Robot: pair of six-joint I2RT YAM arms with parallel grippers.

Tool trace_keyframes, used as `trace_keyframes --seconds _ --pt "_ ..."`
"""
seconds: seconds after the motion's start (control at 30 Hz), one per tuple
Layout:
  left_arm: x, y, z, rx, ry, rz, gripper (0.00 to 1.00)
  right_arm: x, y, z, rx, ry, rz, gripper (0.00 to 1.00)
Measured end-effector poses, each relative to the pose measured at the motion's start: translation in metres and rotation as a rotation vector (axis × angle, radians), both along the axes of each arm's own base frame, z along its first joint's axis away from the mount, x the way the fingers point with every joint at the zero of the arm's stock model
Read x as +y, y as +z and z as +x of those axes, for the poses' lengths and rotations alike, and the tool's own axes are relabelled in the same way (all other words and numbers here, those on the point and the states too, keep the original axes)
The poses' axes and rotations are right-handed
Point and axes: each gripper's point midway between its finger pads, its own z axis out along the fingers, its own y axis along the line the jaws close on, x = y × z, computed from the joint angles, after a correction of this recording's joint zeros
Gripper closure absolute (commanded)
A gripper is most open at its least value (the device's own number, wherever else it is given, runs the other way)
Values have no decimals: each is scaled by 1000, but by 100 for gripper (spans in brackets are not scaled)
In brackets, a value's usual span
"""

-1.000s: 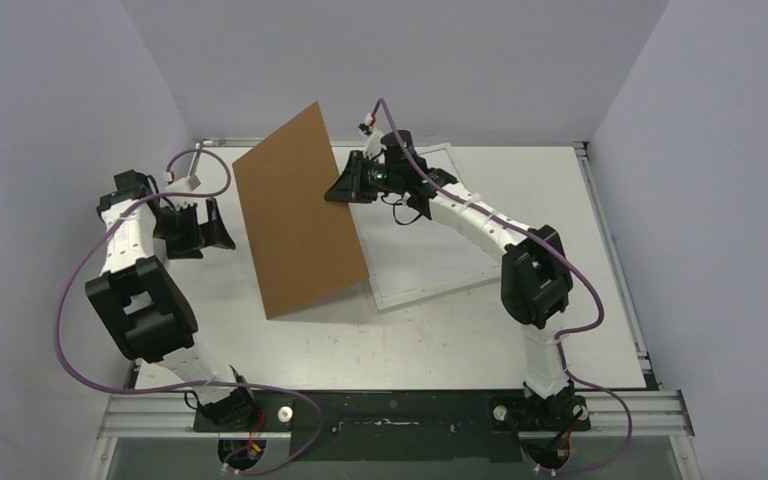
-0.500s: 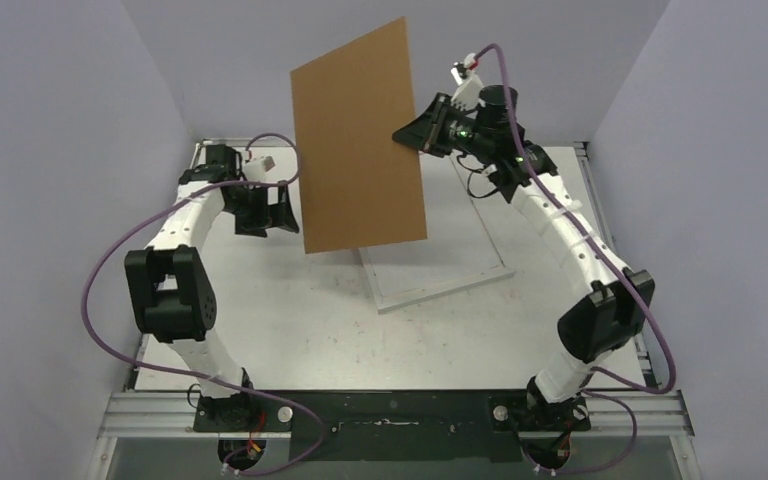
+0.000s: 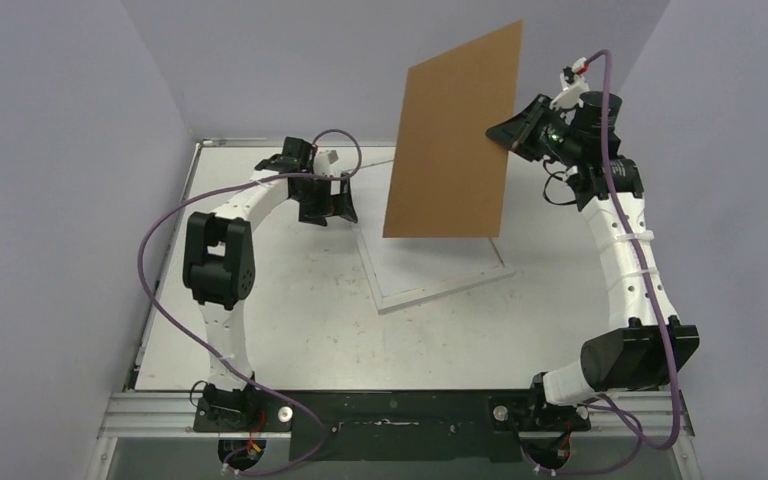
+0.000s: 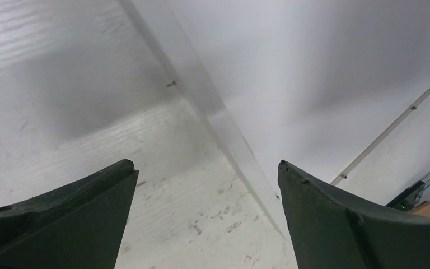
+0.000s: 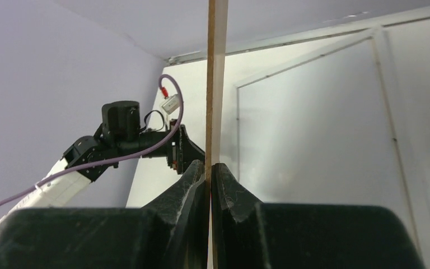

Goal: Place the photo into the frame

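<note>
1. My right gripper [image 3: 505, 135] was pinched tight on the right edge of the brown backing board [image 3: 450, 140]. I held the board upright in the air above the far right of the table [image 3: 290, 320], touching nothing else.
2. My left gripper [image 3: 332, 200] stood wide and held nothing, low over the table just beside the far left corner of the frame [image 3: 440, 290].
3. The frame lay flat on the table, partly hidden behind the raised board in the overhead view. I could not find the photo in any view; what showed inside the frame was plain white.
4. I judged the step in hand to be clearing the back off the frame, with loading not yet begun. Next I needed to park the board well apart from the frame, then find the print and take it by an edge without creasing it.
5. Only the overhead view showed the board's whole face and both arms. The right wrist view showed the board edge-on, a thin line gripped between my fingers. The left wrist view showed the frame's rim running between my open fingers.
</note>
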Motion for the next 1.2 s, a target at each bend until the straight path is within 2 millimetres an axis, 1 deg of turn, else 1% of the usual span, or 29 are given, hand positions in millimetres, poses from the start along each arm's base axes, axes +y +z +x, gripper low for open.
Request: trace_keyframes --seconds 0.07,0.13,0.2,0.27,0.3,0.37,0.5,0.7,0.8,0.9,1.2 --pt "-16 -8 4 1 -23 1 0 -21 -9 -3 29 -46 -6 95" --pt "-33 -15 7 -1 -52 9 8 -37 -15 -4 51 -89 -11 95" --pt "-47 -22 9 -4 -71 16 15 -43 -17 -4 57 -109 -15 95" --pt "-56 -28 6 1 -84 24 21 -41 -17 -5 59 -101 -13 95" --pt "-59 -31 4 5 -86 30 21 -39 -18 -5 59 -92 -11 95" --pt "-59 -33 5 1 -83 47 24 -36 -22 -6 65 -80 -5 95" --pt "-52 -37 9 -14 -62 89 32 -33 -31 -11 88 -64 11 95" --pt "-46 -41 11 -27 -50 133 42 -38 -33 -10 85 -78 33 95" --pt "-44 -45 10 -27 -52 149 43 -39 -34 -12 86 -83 39 95" --pt "-41 -50 8 -23 -51 167 47 -38 -33 -12 82 -83 47 95" --pt "-40 -54 6 -24 -53 192 49 -36 -29 -13 73 -73 64 95"
